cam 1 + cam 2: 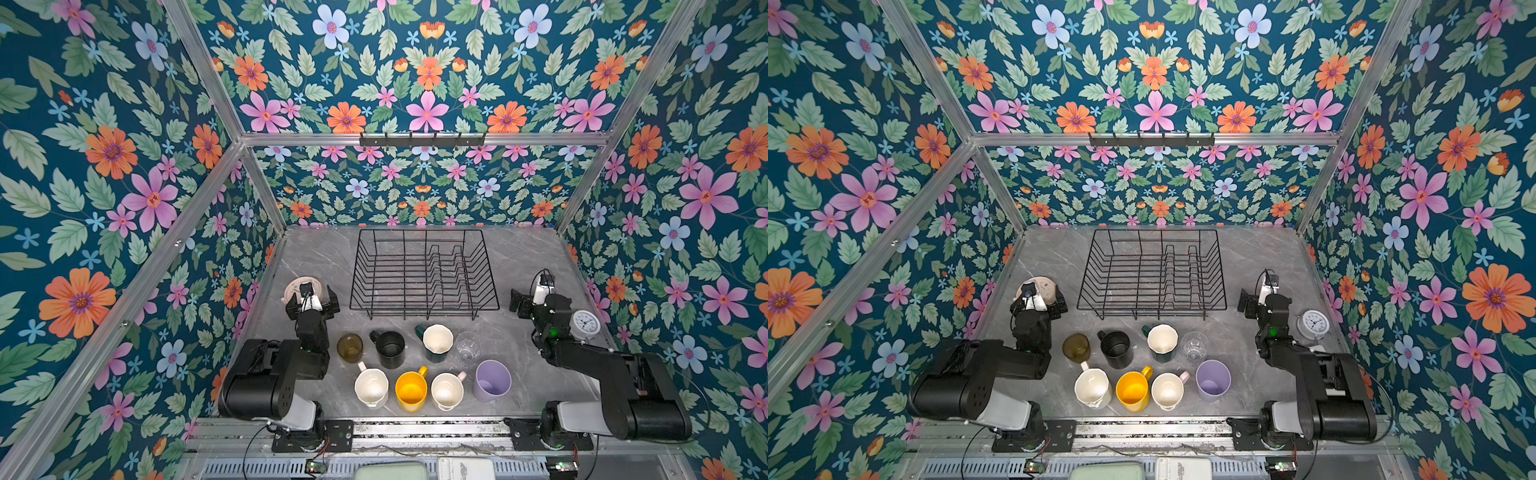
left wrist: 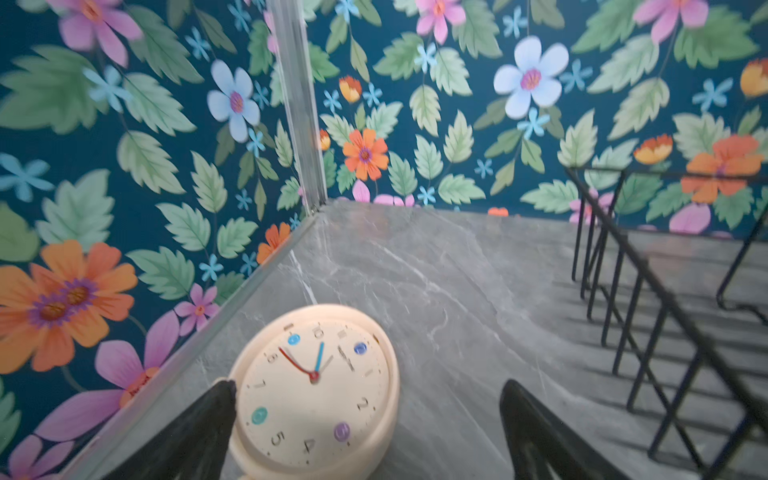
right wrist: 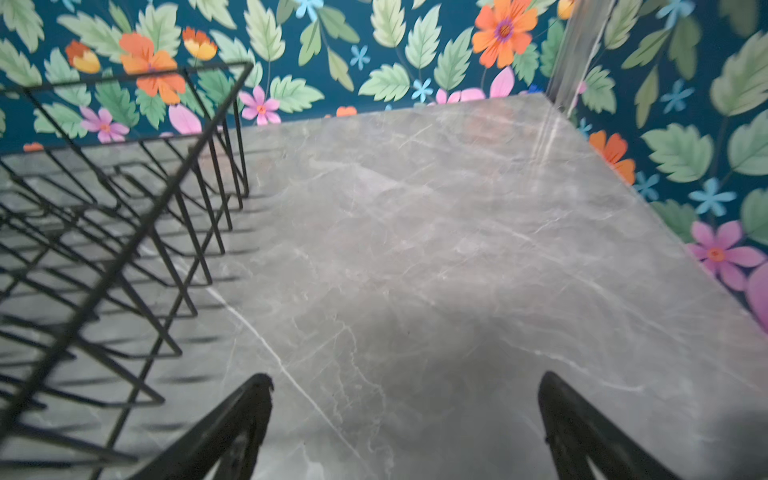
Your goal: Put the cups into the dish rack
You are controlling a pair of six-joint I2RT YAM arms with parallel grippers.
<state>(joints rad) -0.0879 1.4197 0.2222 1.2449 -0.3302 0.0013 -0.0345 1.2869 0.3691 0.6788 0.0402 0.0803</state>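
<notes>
In both top views the black wire dish rack (image 1: pixel 424 308) (image 1: pixel 1152 308) stands with nothing in it at the back middle of the table. In front of it the cups stand upright in two rows: olive-brown tumbler (image 1: pixel 350 348), black mug (image 1: pixel 390 350), dark-green mug (image 1: pixel 437 340), clear glass (image 1: pixel 467 349); then white mug (image 1: pixel 371 387), yellow mug (image 1: pixel 411 390), pale-pink mug (image 1: pixel 447 390), lilac tumbler (image 1: pixel 492 380). My left gripper (image 1: pixel 312 305) (image 2: pixel 369 384) hangs open left of the rack. My right gripper (image 1: pixel 524 301) (image 3: pixel 405 378) hangs open right of it, holding nothing.
A round pink clock (image 1: pixel 297 286) (image 2: pixel 316 390) lies under the left gripper, one finger just by its rim. A round white clock (image 1: pixel 586 324) stands beside the right arm. A black hook rail (image 1: pixel 422 140) hangs on the back frame. Floral walls close three sides.
</notes>
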